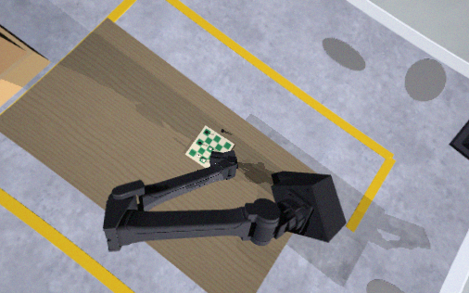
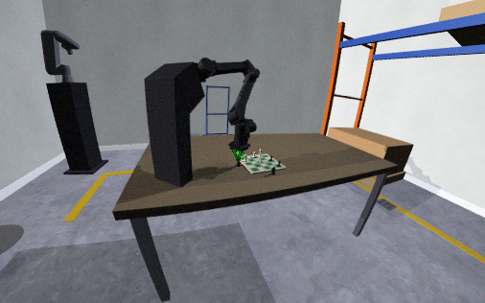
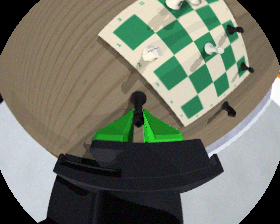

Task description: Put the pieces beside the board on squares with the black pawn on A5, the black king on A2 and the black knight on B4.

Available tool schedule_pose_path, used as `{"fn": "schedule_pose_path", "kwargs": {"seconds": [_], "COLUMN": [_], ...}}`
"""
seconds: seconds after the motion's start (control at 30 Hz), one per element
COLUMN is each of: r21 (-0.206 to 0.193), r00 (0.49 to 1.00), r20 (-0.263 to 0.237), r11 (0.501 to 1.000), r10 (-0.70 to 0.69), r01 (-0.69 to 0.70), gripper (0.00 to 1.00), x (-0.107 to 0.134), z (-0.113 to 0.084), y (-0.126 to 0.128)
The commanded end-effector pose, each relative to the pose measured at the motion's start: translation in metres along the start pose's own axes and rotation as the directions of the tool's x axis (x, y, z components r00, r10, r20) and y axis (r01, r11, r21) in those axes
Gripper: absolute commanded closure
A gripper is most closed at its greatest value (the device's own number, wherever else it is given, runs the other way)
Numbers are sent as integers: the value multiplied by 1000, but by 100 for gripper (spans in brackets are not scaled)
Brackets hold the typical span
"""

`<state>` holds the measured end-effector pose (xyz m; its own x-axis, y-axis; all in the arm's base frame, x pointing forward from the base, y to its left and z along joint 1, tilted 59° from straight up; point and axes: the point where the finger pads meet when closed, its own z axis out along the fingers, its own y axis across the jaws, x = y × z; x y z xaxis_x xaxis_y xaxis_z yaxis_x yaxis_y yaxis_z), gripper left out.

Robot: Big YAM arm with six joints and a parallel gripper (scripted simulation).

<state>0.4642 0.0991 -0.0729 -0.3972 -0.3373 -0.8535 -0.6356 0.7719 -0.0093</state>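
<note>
The green and white board lies on the table. My gripper, with green fingers, points down beside one board edge. It is shut on a black piece, whose round base seems to rest on the table. Its kind is hard to tell. Another black piece stands off the board beside the middle of an edge. Two black pieces stand on the board's far side, one in a corner square, the other farther along. The arm hides part of the board in the top view.
A white piece stands on the edge row near the gripper. Another white piece stands near the middle, and more white ones are at the wrist view's top edge. The arm's black pedestal stands at the table's side.
</note>
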Motion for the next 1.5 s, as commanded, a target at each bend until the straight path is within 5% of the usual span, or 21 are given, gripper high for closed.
{"fn": "schedule_pose_path", "kwargs": {"seconds": [0.0,0.47,0.93,1.23,1.47], "r21": [6,7,-1,24,35], "r00": [1000,1000,1000,966,787], "r20": [-22,-13,-15,5,-2], "r11": [1000,1000,1000,966,786], "r10": [16,14,9,-259,-617], "r01": [-16,-14,-9,259,617], "gripper": [100,100,100,100,100], "x": [11,9,8,-55,-164], "z": [-21,-104,-104,-93,-111], "y": [3,5,5,-63,-136]}}
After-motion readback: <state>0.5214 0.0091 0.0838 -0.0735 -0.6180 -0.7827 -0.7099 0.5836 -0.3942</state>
